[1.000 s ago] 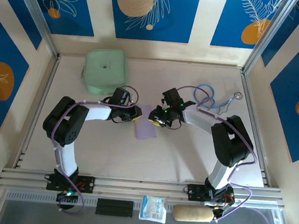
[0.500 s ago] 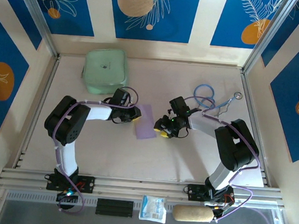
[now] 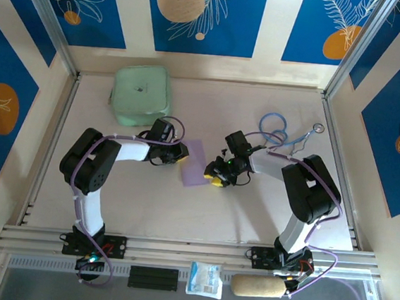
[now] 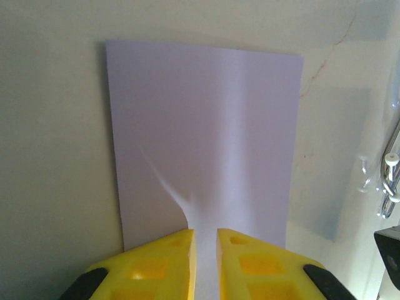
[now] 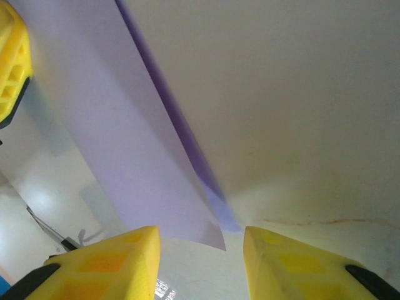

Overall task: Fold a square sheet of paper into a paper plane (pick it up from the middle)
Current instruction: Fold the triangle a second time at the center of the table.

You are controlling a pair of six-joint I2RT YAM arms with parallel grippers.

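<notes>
Square sheet of paper (image 3: pixel 198 164), pale lilac and unmarked, lay near the middle of the table (image 3: pixel 251 212), between the two arms and in front of the mint-green pouch (image 3: pixel 141 95), apart from it. In the top view the sheet showed a tall, narrow outline rather than a full square.

Left gripper (image 3: pixel 183 157): closed on the sheet's left edge. In the left wrist view its yellow fingers (image 4: pixel 164 265) stood almost together, only a thin slit between them, with the paper (image 4: pixel 206 137) pinched there; a pucker and a soft ridge ran up the sheet from the pinch point. The rest of the sheet lay nearly flat on the tabletop.

Right gripper (image 3: pixel 213 175): jaws apart, holding nothing, low over the table at the sheet's right side. In the right wrist view (image 5: pixel 200 262) one corner of the sheet (image 5: pixel 125 144) reached into the gap between the two yellow fingers (image 5: pixel 106 265) without either finger touching it. That edge stood slightly off the table, with a dark lilac band under it. A yellow finger of the left gripper (image 5: pixel 11 62) appeared at the sheet's far side.

Other items: a blue stethoscope lay behind the right arm, well apart from the sheet; a white packet (image 3: pixel 205 279) and a beige roll (image 3: pixel 258 286) rested on the ledge in front of the arm bases.
</notes>
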